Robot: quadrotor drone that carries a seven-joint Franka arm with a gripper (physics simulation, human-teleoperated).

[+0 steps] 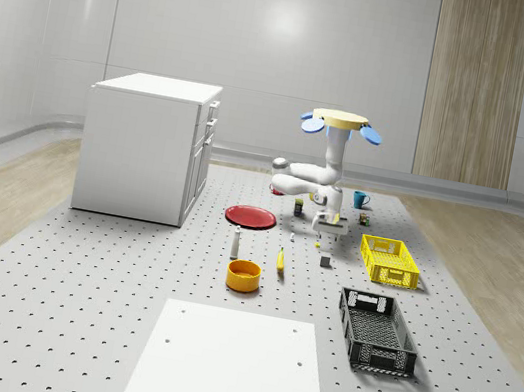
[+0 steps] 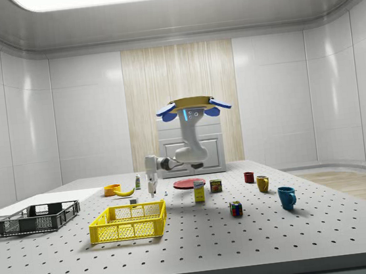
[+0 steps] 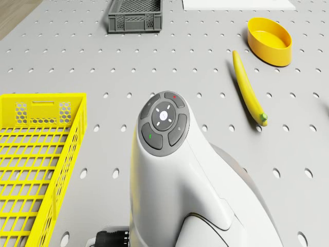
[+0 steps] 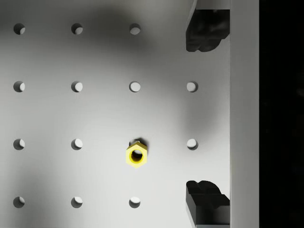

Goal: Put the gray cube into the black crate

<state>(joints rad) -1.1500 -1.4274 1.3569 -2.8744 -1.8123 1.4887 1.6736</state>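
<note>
The small gray cube [image 1: 326, 261] sits on the perforated table between the banana and the yellow crate, and it is also visible in the side view [image 2: 133, 201]. The black crate [image 1: 376, 330] stands empty nearer the table's front [image 2: 39, 218] [image 3: 134, 18]. The drone [image 1: 341, 121] hovers over the table's middle with its arm hanging down. My gripper [image 1: 328, 230] [image 2: 152, 191] points down just above the table, a little behind the cube. In the wrist view the gripper [image 4: 205, 115] is open, its dark fingers [image 4: 206, 29] wide apart and holding nothing, with a yellow nut [image 4: 136, 156] on the table below.
A yellow crate [image 1: 390, 260] [image 3: 36, 154] stands beside the gripper. A banana [image 1: 281, 260] [image 3: 248, 90], an orange bowl [image 1: 243, 275] [image 3: 269, 40], a white bottle [image 1: 235, 242] and a red plate [image 1: 251, 217] lie toward the white cabinet [image 1: 147, 145]. A blue mug [image 1: 360, 199] stands behind.
</note>
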